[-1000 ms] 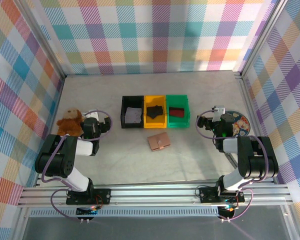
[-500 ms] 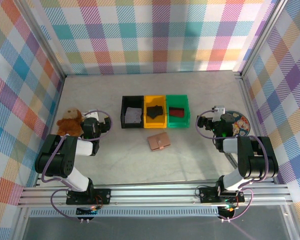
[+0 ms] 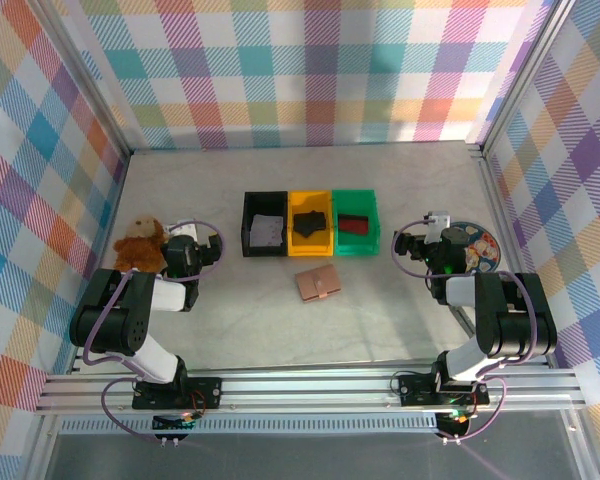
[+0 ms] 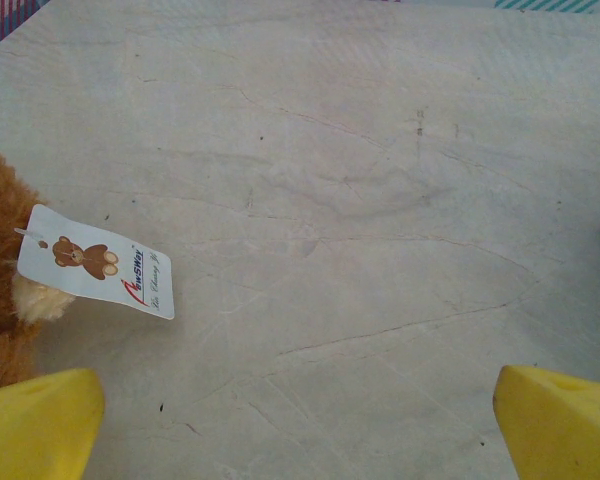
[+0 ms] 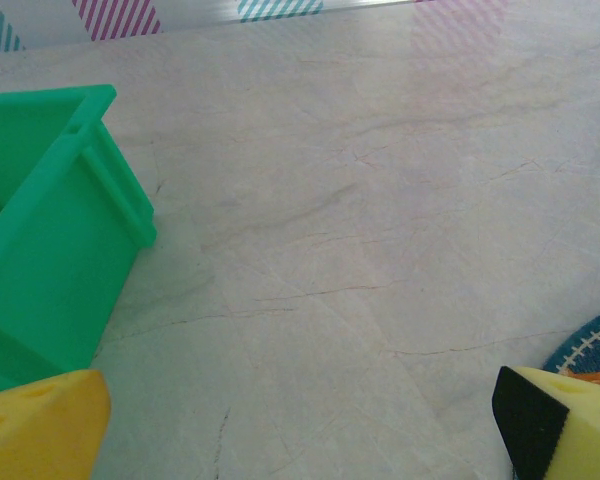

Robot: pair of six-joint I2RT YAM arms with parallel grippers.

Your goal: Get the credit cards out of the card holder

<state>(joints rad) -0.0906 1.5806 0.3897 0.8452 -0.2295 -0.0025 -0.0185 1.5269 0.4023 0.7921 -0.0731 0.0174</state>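
The card holder is a small pinkish-tan wallet lying closed on the table, just in front of the yellow bin; no credit cards are visible. My left gripper rests at the left beside the teddy bear, well left of the card holder. It is open, its yellow fingertips wide apart over bare table. My right gripper rests at the right, open too, with yellow fingertips spread and nothing between them.
Three bins stand in a row behind the card holder: black, yellow with a black item, green with a dark red item. A brown teddy bear with a paper tag lies left. A round patterned coaster lies right.
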